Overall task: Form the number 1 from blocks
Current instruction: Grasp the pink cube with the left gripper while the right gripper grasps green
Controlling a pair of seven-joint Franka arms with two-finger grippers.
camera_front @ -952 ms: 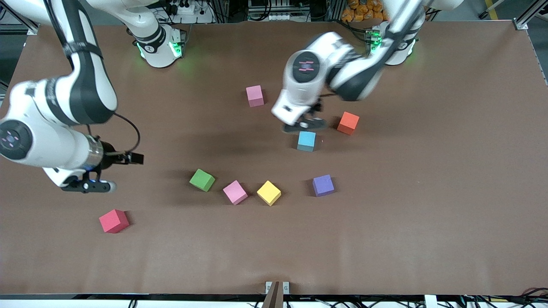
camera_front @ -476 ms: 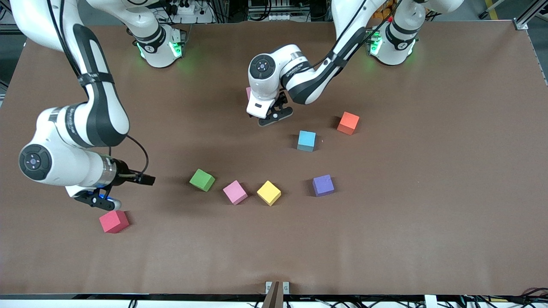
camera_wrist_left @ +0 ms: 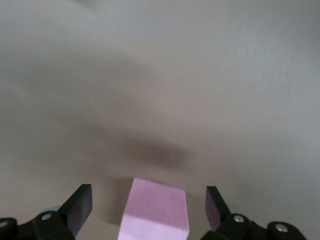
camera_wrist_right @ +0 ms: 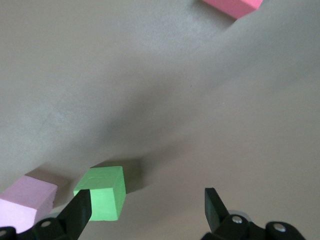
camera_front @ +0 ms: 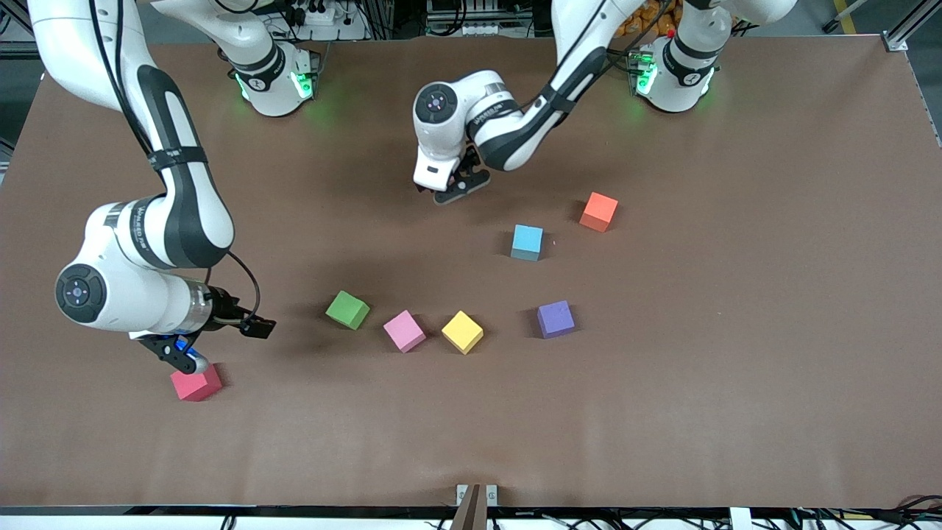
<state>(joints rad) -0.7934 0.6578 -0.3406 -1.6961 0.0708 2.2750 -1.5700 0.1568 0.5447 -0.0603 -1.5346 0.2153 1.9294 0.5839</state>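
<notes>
**A:** Where is the left gripper (camera_front: 450,193)?

**B:** It hangs over a pink block (camera_wrist_left: 155,209) that the front view hides under the arm. In the left wrist view that cube sits between the two dark fingers (camera_wrist_left: 77,207), which stand wide apart with a gap on each side. Nothing is gripped.

**A:** And the right gripper (camera_front: 185,359)?

**B:** It is well up, over the right arm's end of the table. Its fingers (camera_wrist_right: 79,213) are spread wide too and hold nothing. In its wrist view the green block (camera_wrist_right: 102,193) lies just by one fingertip, another pink block (camera_wrist_right: 24,206) is near the green one, and the red cube shows only as a corner at the frame's edge.

**A:** The other blocks?

**B:** In the front view, green (camera_front: 347,309), pink (camera_front: 404,330) and yellow (camera_front: 462,332) lie in a loose row, each near the next but apart. Purple (camera_front: 556,319) sits a little toward the left arm's end. Blue (camera_front: 527,242) and orange (camera_front: 598,211) lie farther from the camera than that row, apart from each other.

**A:** Any writing?

**B:** The arms' links carry small lettering, too small to read. The cubes are plain, and all rest directly on the brown table (camera_front: 736,331).
</notes>
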